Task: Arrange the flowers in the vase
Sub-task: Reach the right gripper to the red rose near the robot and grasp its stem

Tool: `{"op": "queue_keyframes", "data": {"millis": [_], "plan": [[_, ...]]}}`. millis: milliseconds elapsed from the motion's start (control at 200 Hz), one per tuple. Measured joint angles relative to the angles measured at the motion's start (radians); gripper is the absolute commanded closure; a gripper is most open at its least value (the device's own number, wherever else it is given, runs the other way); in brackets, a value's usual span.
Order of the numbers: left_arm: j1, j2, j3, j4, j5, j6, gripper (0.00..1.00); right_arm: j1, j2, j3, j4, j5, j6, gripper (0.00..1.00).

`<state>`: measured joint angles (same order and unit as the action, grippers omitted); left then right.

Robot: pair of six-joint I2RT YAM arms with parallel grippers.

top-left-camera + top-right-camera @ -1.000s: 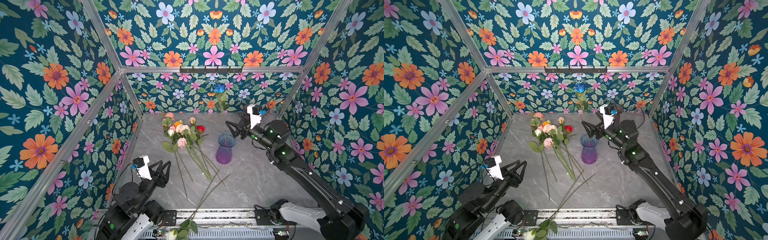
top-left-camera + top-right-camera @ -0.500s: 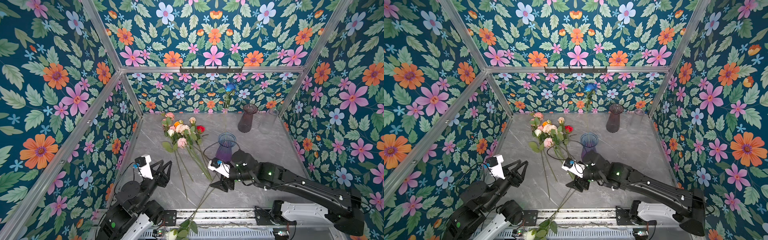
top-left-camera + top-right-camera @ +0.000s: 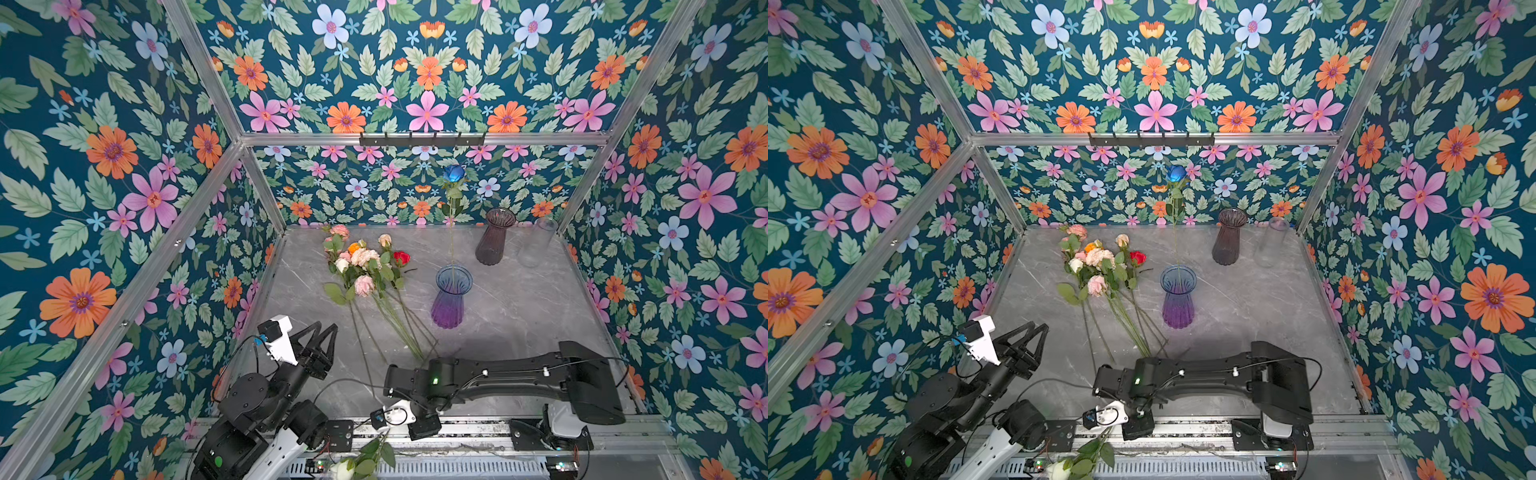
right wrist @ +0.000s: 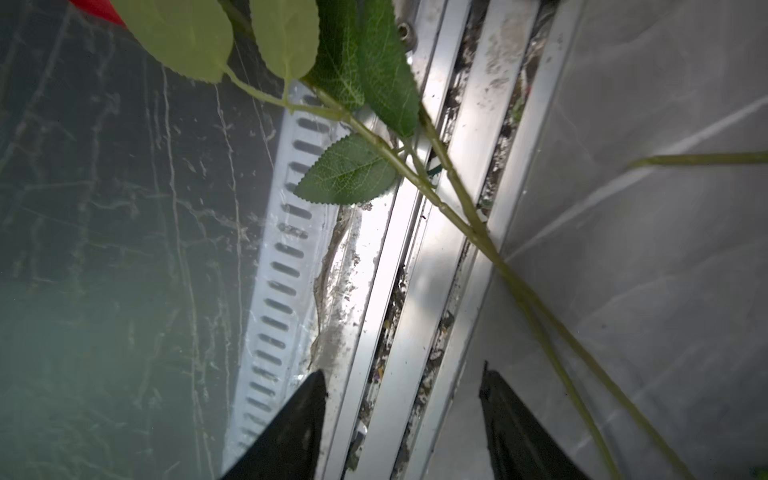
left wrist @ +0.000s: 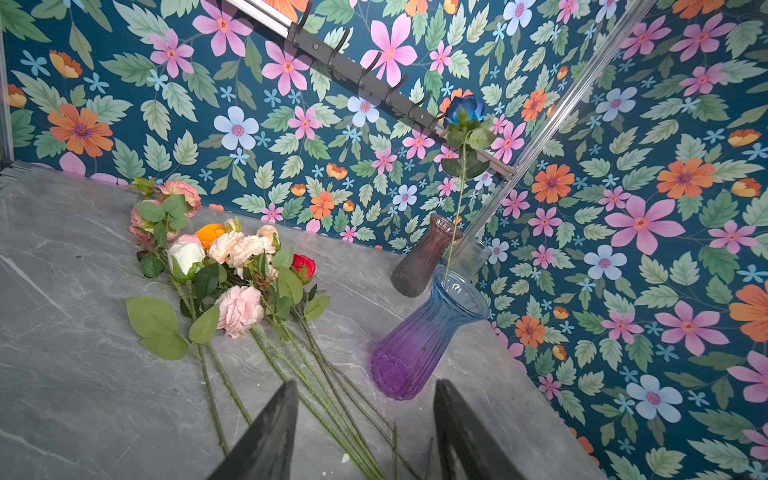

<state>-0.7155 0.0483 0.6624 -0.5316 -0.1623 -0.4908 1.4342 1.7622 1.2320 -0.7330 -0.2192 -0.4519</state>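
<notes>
The blue-to-purple glass vase [image 3: 451, 297] [image 3: 1178, 297] [image 5: 419, 336] stands upright mid-table with one blue rose [image 3: 454, 172] [image 3: 1176, 172] [image 5: 463, 109] in it. A bunch of flowers [image 3: 361, 266] [image 3: 1096, 266] [image 5: 232, 257] lies to its left, stems toward the front. Another flower [image 3: 365, 457] [image 3: 1084, 457] lies across the front rail, white head over the edge. My right gripper [image 4: 401, 380] hangs open over that rail. The flower's stems [image 4: 469, 224] pass beside one finger, not between the two. My left gripper [image 3: 322, 332] [image 3: 1032, 332] [image 5: 365, 386] is open and empty at front left.
A smoky dark vase [image 3: 494, 237] and a clear glass cylinder [image 3: 540, 241] stand at the back right. A black hook rail [image 3: 422, 139] runs along the back wall. The right arm [image 3: 498, 374] lies low across the front, over the stem ends. Patterned walls close in three sides.
The right arm has swung from the vase mouth at the back down to the front rail, and its jaws have narrowed. The blue rose now stands free in the vase. The left arm is still.
</notes>
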Motion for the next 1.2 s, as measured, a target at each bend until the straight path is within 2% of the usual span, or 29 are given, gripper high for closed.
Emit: {"op": "queue_keyframes", "data": {"millis": [135, 340, 485, 570, 670, 865, 1085, 1150, 1200], "plan": [[0.0, -0.006, -0.001, 0.0, 0.0, -0.003, 0.45, 0.037, 0.077, 0.057, -0.005, 0.07, -0.069, 0.44], [0.0, -0.006, -0.001, 0.0, -0.001, -0.003, 0.45, 0.062, 0.107, 0.092, 0.013, 0.149, -0.126, 0.47], [0.0, -0.006, -0.001, 0.0, -0.001, -0.003, 0.45, 0.068, 0.15, 0.114, 0.037, 0.179, -0.136, 0.59], [-0.001, -0.006, -0.001, 0.0, -0.001, -0.003, 0.45, 0.067, 0.187, 0.13, 0.05, 0.205, -0.139, 0.61], [-0.001, -0.005, -0.001, 0.0, 0.0, -0.003, 0.45, 0.066, 0.204, 0.135, 0.057, 0.214, -0.15, 0.68], [-0.001, -0.005, -0.001, 0.0, -0.001, -0.003, 0.45, 0.067, 0.208, 0.139, 0.066, 0.226, -0.153, 0.7], [-0.001, -0.003, -0.001, 0.0, -0.001, -0.003, 0.45, 0.067, 0.191, 0.113, 0.09, 0.256, -0.153, 0.89], [-0.002, 0.0, -0.001, 0.0, -0.001, -0.003, 0.45, 0.066, 0.15, 0.09, 0.097, 0.267, -0.153, 1.0], [-0.003, 0.002, -0.001, 0.0, -0.001, -0.003, 0.45, 0.066, 0.101, 0.064, 0.108, 0.281, -0.146, 1.0]]}}
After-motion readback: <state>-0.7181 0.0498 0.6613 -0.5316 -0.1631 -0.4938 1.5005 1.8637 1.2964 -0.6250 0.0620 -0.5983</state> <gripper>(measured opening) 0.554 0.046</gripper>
